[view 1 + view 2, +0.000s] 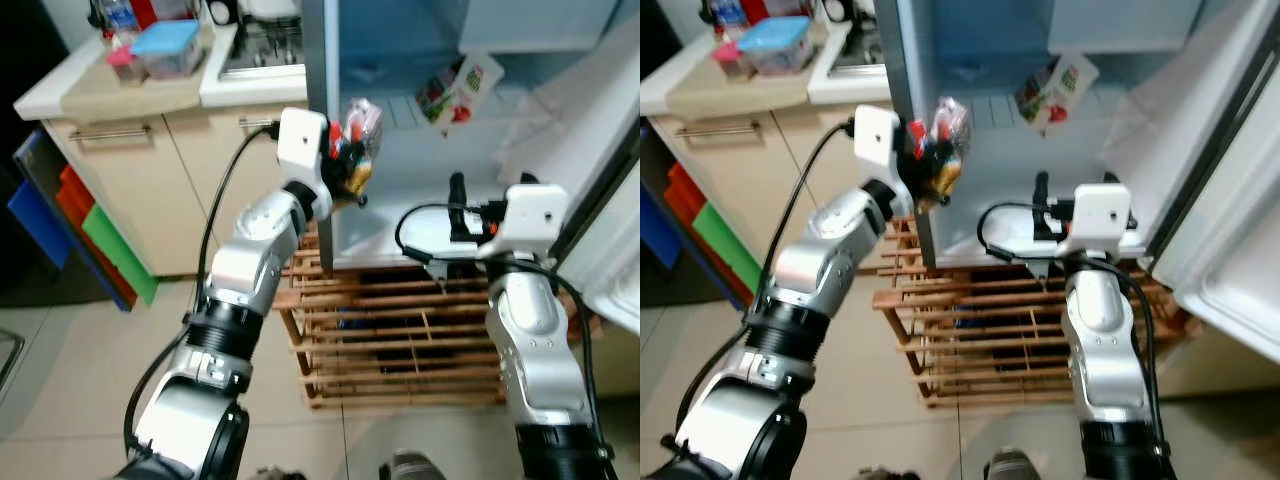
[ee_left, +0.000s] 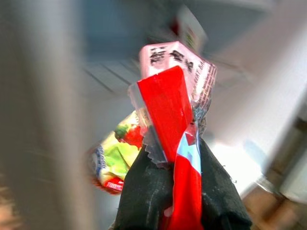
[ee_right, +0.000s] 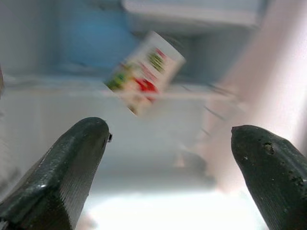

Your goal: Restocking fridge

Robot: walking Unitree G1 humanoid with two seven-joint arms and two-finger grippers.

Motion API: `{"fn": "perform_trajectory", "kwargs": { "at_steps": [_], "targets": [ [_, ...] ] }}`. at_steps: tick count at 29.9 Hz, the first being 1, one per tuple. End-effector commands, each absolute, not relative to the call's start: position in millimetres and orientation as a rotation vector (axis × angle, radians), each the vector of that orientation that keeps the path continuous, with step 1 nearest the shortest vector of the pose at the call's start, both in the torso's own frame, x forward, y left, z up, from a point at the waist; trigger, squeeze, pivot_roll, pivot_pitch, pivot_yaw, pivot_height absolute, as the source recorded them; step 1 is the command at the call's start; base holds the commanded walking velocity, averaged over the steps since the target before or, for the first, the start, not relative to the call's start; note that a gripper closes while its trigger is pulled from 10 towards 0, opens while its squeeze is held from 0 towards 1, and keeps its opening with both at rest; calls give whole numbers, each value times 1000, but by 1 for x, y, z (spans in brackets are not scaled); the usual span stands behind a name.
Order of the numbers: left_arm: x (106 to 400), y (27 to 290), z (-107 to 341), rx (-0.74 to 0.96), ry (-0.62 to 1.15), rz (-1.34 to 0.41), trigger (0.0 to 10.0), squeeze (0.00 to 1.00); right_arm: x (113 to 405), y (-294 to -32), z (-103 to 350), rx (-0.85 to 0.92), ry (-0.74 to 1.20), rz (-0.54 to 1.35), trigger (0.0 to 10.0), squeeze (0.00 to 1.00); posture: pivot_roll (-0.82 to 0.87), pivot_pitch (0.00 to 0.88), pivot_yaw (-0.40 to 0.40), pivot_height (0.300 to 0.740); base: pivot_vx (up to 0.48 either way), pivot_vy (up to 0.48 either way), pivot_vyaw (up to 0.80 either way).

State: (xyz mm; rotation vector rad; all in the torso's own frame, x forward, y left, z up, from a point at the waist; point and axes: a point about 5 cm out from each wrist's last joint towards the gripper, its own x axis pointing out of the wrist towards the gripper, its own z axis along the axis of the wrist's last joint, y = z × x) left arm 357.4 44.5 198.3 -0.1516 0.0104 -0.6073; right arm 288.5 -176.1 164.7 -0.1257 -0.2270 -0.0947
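A snack packet [image 1: 357, 135] with a red strip and clear wrapping was held clamped between the fingers [image 2: 144, 191] of the left tool [image 1: 345, 165], raised at the left edge of the open fridge [image 1: 400, 60], just beside its grey side wall. In the left wrist view the packet's red band and a printed white panel were seen above the black fingers, with a second, yellow-green packet [image 2: 112, 160] pressed against them lower down. Deeper inside the fridge a printed carton [image 1: 458, 90] with red and green marks was seen lying on a shelf, jutting out over its front edge. The right tool [image 3: 170, 163] was held at the fridge mouth, pointed inward, its two fingers spread well apart around nothing. A wooden slatted rack [image 1: 400, 340] was seen on the tiled floor below the fridge. To the robot's left a counter [image 1: 110, 90] carried a blue-lidded box [image 1: 165, 45], and coloured folders [image 1: 90, 225] leaned against the cabinet
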Motion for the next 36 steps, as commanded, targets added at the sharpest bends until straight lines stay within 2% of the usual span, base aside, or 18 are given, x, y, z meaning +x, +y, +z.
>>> {"fn": "perform_trajectory", "kwargs": {
  "at_steps": [1, 4, 9, 12, 18, 24, 26, 33, 34, 35, 36],
  "targets": [
    [359, 36, 180, -182, 162, -589, 10000, 0, 284, -174, 171, -132, -244, -106, 10000, 0, -377, 103, 118, 740, 0, 0, 0],
    [362, 29, 166, -266, 272, -560, 10000, 0, 280, -173, 172, -131, -244, -110, 10000, 0, -389, 114, 117, 740, 0, 0, 0],
    [371, 15, 172, -378, 215, -574, 10000, 0, 270, -179, 171, -141, -226, -136, 10000, 0, -427, 161, 118, 740, 0, 0, 0],
    [375, 14, 178, -317, 149, -579, 10000, 0, 264, -180, 170, -144, -218, -143, 10000, 0, -449, 185, 116, 740, 0, 0, 0],
    [387, 16, 187, -340, 128, -504, 10000, 0, 249, -180, 169, -154, -188, -150, 10000, 0, -493, 234, 107, 740, 0, 0, 0],
    [398, 32, 191, -375, 104, -349, 10000, 0, 237, -184, 169, -171, -155, -162, 10000, 0, -528, 277, 89, 740, 0, 0, 0],
    [403, 47, 196, -401, 48, -266, 10000, 0, 231, -184, 171, -184, -139, -156, 10000, 0, -558, 303, 72, 740, 0, 0, 0],
    [409, 70, 195, -358, 35, -157, 10000, 0, 213, -179, 170, -185, -93, -139, 10000, 0, -575, 348, 35, 740, 0, 0, 0],
    [410, 74, 194, -349, 43, -137, 10000, 298, 212, -179, 169, -185, -86, -136, 10000, 0, -575, 349, 30, 740, 0, 0, 0],
    [410, 76, 194, -340, 48, -126, 10000, 298, 210, -179, 168, -185, -82, -136, 10000, 0, -575, 349, 30, 740, 0, 0, 0],
    [412, 82, 197, -339, 40, -100, 10000, 376, 210, -178, 168, -185, -74, -130, 10000, 0, -578, 356, 29, 740, 0, 0, 0]
  ]
}}
